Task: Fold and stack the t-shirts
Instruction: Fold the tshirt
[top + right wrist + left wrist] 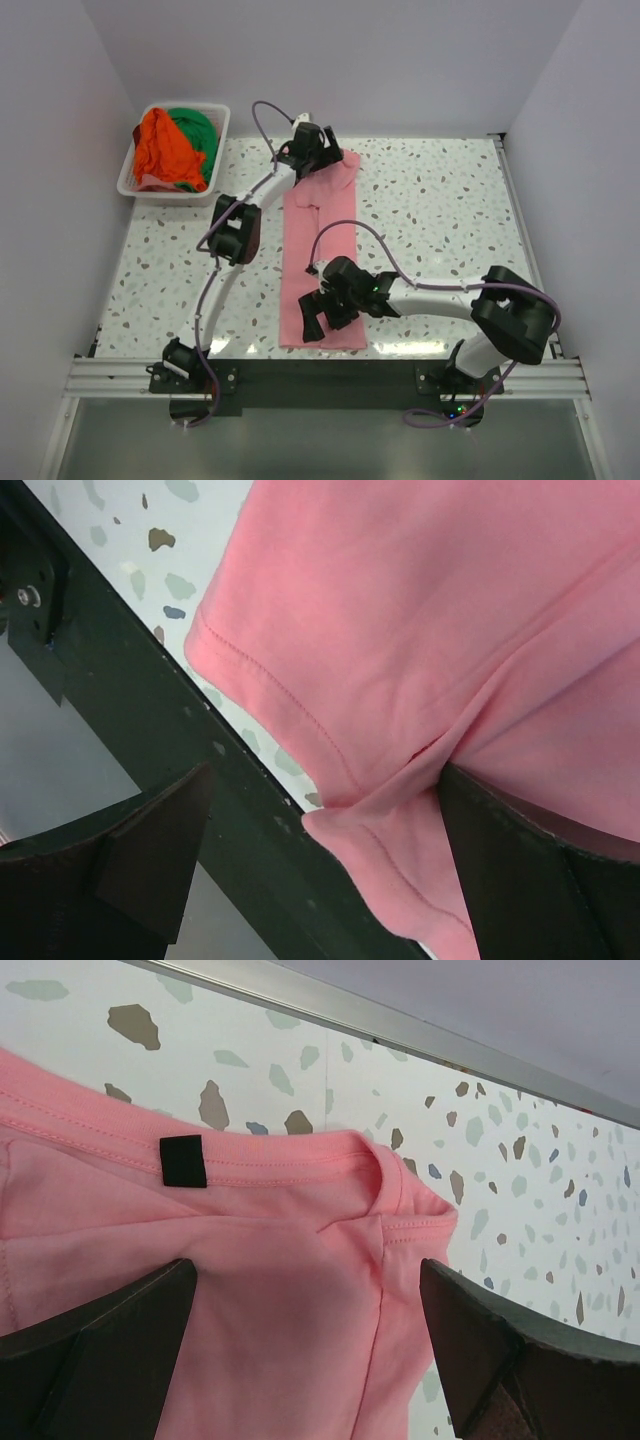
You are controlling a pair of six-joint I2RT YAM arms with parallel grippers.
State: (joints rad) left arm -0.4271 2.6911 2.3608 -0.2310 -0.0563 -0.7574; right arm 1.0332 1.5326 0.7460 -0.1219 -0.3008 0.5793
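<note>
A pink t-shirt (305,225) lies as a long narrow strip down the middle of the speckled table, collar end far, hem end near. My left gripper (318,160) hovers open over the collar end; its fingers (120,1330) straddle the shoulder seam just below the black neck tag (183,1160) on the pink t-shirt (300,1260). My right gripper (316,316) stands open at the near hem. In the right wrist view a bunched hem corner of the pink t-shirt (400,630) lies between its jaws, against the right finger (520,870). An orange t-shirt (160,150) and a green t-shirt (197,132) sit crumpled in the basket.
The white slotted basket (222,125) stands at the far left corner. The hem corner lies just short of the dark front rail (150,710), which runs along the near table edge (330,370). A metal strip (400,1025) borders the table's far edge by the wall.
</note>
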